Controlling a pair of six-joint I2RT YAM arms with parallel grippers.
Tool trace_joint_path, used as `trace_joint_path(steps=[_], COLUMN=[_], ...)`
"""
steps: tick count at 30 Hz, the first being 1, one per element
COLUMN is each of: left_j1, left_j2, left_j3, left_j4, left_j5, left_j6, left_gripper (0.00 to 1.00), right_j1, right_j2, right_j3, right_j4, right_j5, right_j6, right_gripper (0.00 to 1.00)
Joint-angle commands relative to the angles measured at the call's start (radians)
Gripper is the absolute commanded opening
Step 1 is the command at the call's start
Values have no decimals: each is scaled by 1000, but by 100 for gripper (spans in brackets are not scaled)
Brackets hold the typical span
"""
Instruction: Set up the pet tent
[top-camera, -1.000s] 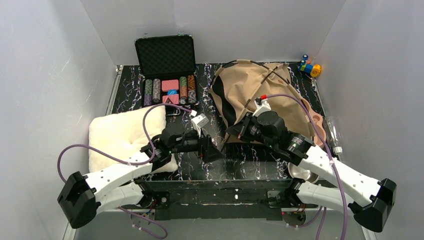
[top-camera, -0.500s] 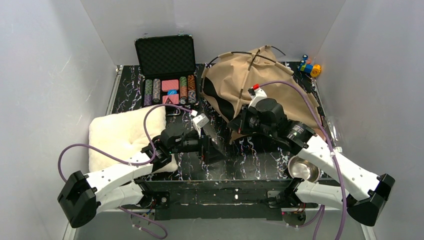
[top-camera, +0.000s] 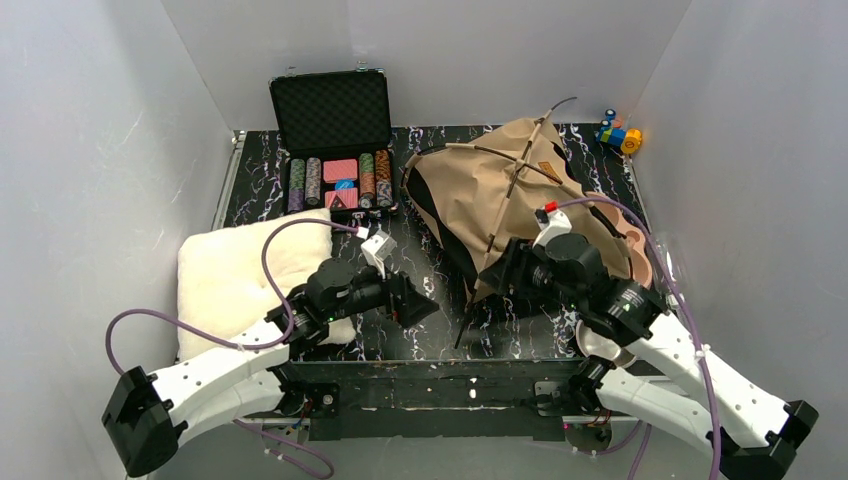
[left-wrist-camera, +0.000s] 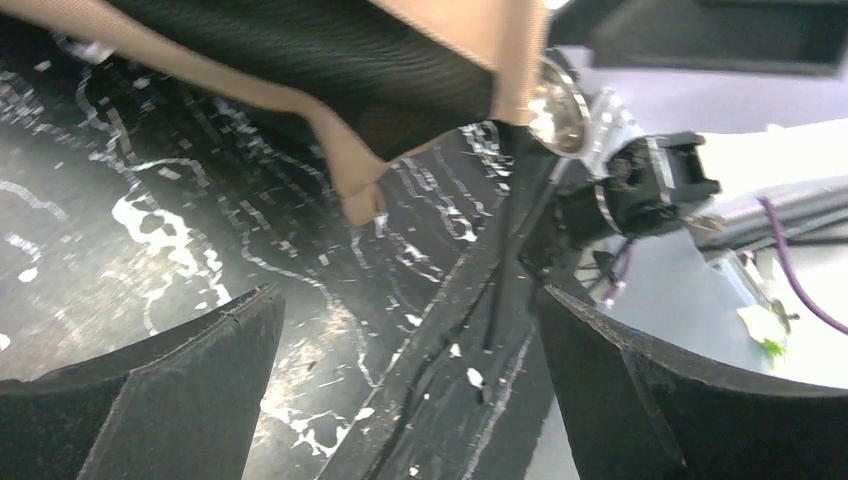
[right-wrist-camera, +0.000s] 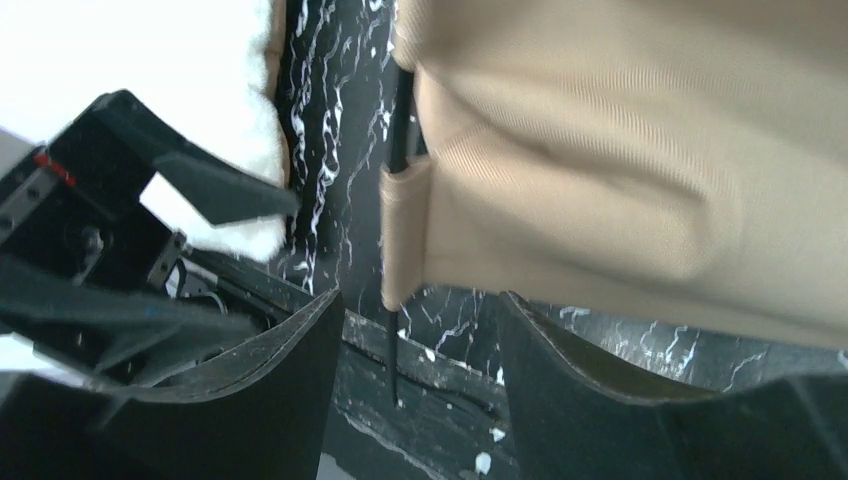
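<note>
The crumpled tan canvas tent, thin black poles crossed, sits by the bench's right edge. The left fingers gape empty; the right fingers stand apart astride 1 pole.

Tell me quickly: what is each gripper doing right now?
Left gripper: open, holding nothing.
Right gripper: open; the pet tent pole sits between the jaws, unclamped.

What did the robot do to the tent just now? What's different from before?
The pet tent stayed puffed up in about the same place. The right gripper, which had pinched its near edge, let go and drew back; its jaws now stand open around a pole end. The left gripper backed off a little, open. The cushion, chip case and toy stayed put.
</note>
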Motion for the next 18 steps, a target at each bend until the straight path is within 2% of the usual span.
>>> trace_joint_path(steps=[1, 5, 12, 18], left_j1=[-3, -3, -3, -3], left_j2=[50, 106, 175, 235], left_j3=[-31, -22, -23, 43], left_j4=[1, 31, 113, 28], left_j5=[-175, -256, -328, -354], left_j6=[-26, -73, -164, -163], left_gripper=[98, 98, 98, 98], right_j1=[4, 44, 208, 288], right_j2=[-78, -145, -171, -120], right_j3=[-134, -286, -429, -472], right_j4=[70, 218, 453, 585], right_j5=[-89, -140, -6, 69], right_j6=[110, 206, 310, 351], right_gripper=[63, 56, 53, 50])
